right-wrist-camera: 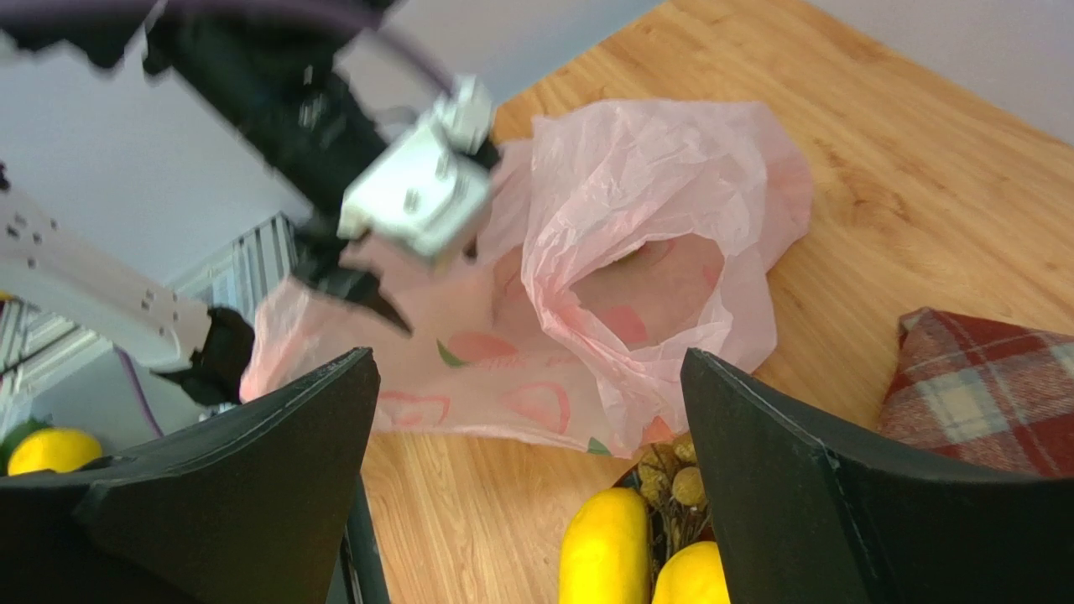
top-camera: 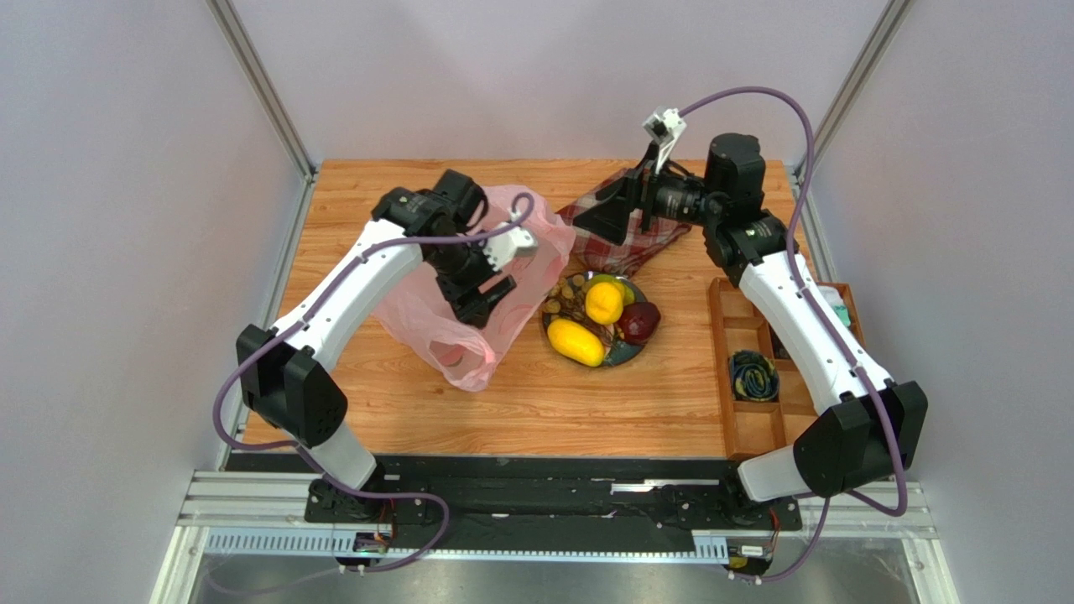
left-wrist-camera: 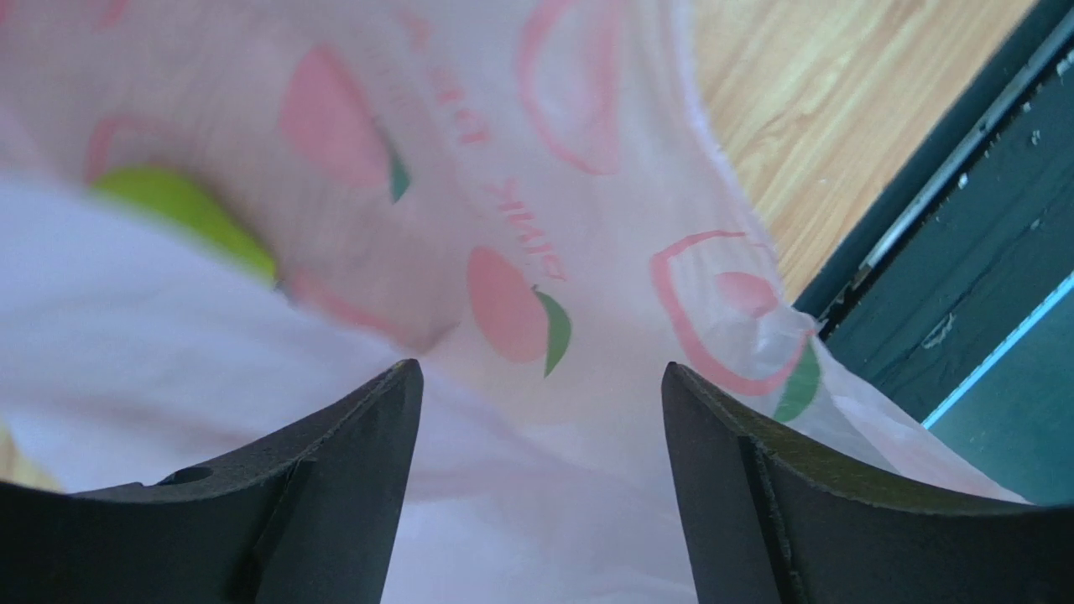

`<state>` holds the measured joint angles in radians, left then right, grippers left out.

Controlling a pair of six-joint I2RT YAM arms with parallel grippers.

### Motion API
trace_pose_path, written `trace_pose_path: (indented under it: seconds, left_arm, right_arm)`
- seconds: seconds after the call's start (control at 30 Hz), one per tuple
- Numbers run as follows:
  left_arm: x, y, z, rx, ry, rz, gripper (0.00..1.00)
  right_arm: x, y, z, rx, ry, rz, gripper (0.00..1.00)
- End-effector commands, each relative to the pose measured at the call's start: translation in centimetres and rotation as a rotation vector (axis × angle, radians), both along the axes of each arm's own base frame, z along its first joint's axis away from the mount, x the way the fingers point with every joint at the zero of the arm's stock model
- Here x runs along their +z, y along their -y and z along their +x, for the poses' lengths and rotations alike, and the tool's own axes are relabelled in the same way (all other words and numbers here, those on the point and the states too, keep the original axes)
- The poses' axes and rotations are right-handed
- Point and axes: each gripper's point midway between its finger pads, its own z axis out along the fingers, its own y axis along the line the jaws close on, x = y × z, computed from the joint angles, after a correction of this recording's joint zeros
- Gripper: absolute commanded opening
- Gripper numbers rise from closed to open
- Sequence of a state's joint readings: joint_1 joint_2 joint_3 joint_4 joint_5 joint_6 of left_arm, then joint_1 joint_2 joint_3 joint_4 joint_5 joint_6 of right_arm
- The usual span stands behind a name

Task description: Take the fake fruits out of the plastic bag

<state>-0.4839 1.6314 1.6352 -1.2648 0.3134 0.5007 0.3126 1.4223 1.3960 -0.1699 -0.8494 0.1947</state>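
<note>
The pink plastic bag [top-camera: 460, 308] lies left of the dark plate [top-camera: 627, 355], its mouth facing the right wrist camera [right-wrist-camera: 630, 239]. My left gripper [top-camera: 485, 296] is open right over the bag [left-wrist-camera: 555, 252]. A green fruit [left-wrist-camera: 189, 212] shows through the film. On the plate lie a yellow pear [top-camera: 604, 302], an elongated yellow fruit [top-camera: 575, 341], a dark red apple [top-camera: 638, 322] and a brownish grape bunch [top-camera: 560, 297]. My right gripper [top-camera: 605, 217] is open and empty, above the table behind the plate, pointing nearly level to the left, toward the bag.
A red plaid cloth [top-camera: 630, 239] lies behind the plate, under my right gripper, and shows in the right wrist view [right-wrist-camera: 977, 390]. A wooden compartment tray [top-camera: 756, 415] with a dark rolled sock [top-camera: 753, 375] stands at the right edge. Metal frame posts rise at the back corners.
</note>
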Motion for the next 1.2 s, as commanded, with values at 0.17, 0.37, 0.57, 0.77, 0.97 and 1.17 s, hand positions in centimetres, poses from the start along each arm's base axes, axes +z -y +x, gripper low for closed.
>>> trace_pose_path:
  seconds: [0.17,0.37,0.57,0.77,0.97,1.17]
  left_arm:
    - [15.4,-2.6,-1.9,0.164,0.370,-0.359,0.99]
    - [12.2,-4.3,-7.2,0.240,0.224,-0.321,0.99]
    - [10.1,-2.8,-13.8,0.142,-0.012,-0.435,0.98]
    - [8.7,0.9,-13.8,0.178,-0.230,-0.627,0.99]
    - [6.3,2.8,-13.8,0.213,-0.255,-0.609,0.99]
    - [2.0,2.2,-8.4,0.426,-0.037,-0.491,0.99]
  right_arm:
    - [1.2,-4.8,-5.5,0.179,0.211,-0.084,0.91]
    - [2.4,-5.7,-8.0,0.230,0.265,-0.081,0.89]
    - [-1.8,-6.7,-9.4,0.219,0.140,-0.110,0.79]
    - [-5.3,-6.8,-10.6,0.214,-0.049,-0.139,0.79]
    - [-6.1,-5.8,-10.9,0.266,-0.025,-0.275,0.79]
    - [-6.5,-6.8,-9.1,0.214,-0.084,-0.274,0.80]
